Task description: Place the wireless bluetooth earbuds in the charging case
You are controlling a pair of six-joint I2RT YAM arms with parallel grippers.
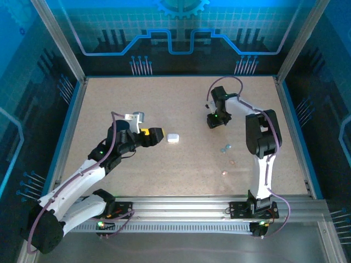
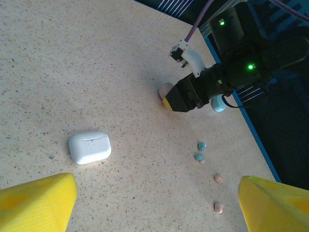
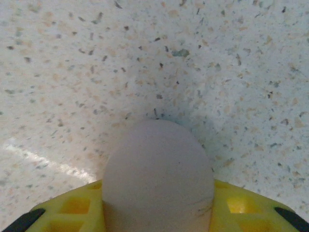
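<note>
left gripper [image 1: 160,135]: left of centre in the overhead view; yellow fingers [image 2: 36,203] spread wide at the two bottom corners of its own wrist view; nothing between them.
white case [image 2: 90,147]: rounded, lid closed, lying flat on the tabletop just ahead of the left gripper, lower left of the left wrist view; apart from both fingers; a small mark by the lid seam, too small to read.
right gripper [image 1: 214,121]: upper right of centre in the overhead view, pointing down at the tabletop; its yellow fingers sit against both sides of the pale pink case, closed on it.
pale pink case [image 3: 158,174]: smooth rounded shell at the bottom centre of the right wrist view, resting on the tabletop.
earbuds [image 2: 201,145]: four loose on the tabletop, right of centre in the left wrist view; two teal just beside each other, two pink lower in the frame and apart; all outside the cases, well apart from the white case.
tabletop [image 1: 137,98]: speckled beige, blue-edged.
</note>
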